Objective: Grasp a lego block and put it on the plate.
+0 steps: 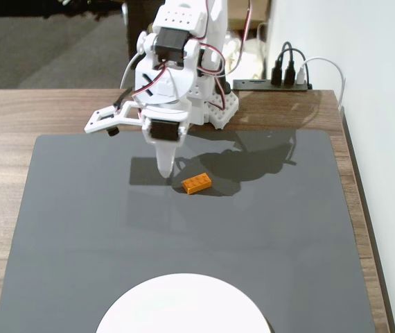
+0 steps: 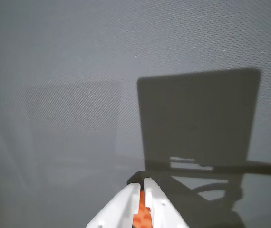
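A: Where is the lego block (image 1: 197, 183) at this moment?

B: In the fixed view it lies flat on the dark grey mat (image 1: 80, 229) that covers the wooden worktop (image 1: 17, 114), studs up, turned a little off the mat's edges. It sits just to the right of the pincer (image 1: 166, 168), close beside its tip.

A: Is the pincer holding it?

B: No. In the fixed view the white fingers point straight down at the mat and come together in one narrow tip, with the brick lying free beside them. In the wrist view the two white fingers (image 2: 126, 209) rise from the bottom edge with only a thin slit between them, so the pincer (image 2: 142, 186) looks pressed nearly together, pinching nothing. A bit of orange (image 2: 140, 219) shows low down through that slit.

A: And the plate (image 1: 183, 305)?

B: It is at the bottom edge of the fixed view, white and round, partly cut off by the frame, well apart from the brick and the arm. Its visible surface is bare.

A: Anything else?

B: A black hub with cables (image 1: 281, 82) sits to the right of the arm's base, near the white wall.
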You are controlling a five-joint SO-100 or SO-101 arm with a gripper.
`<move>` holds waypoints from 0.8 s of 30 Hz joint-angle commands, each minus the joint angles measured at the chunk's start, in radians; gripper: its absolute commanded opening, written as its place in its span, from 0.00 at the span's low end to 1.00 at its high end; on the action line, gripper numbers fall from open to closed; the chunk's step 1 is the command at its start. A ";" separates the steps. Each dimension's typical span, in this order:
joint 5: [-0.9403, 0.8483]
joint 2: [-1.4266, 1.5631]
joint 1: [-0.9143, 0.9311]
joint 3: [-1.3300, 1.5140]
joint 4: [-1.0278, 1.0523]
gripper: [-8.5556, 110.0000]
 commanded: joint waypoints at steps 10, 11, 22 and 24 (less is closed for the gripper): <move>-0.227 -0.003 -0.084 -0.026 -0.002 0.08; -0.244 -0.008 -0.084 -0.029 0.003 0.08; -0.408 -0.025 -0.140 -0.117 0.104 0.08; -0.420 -0.023 -0.149 -0.160 0.152 0.08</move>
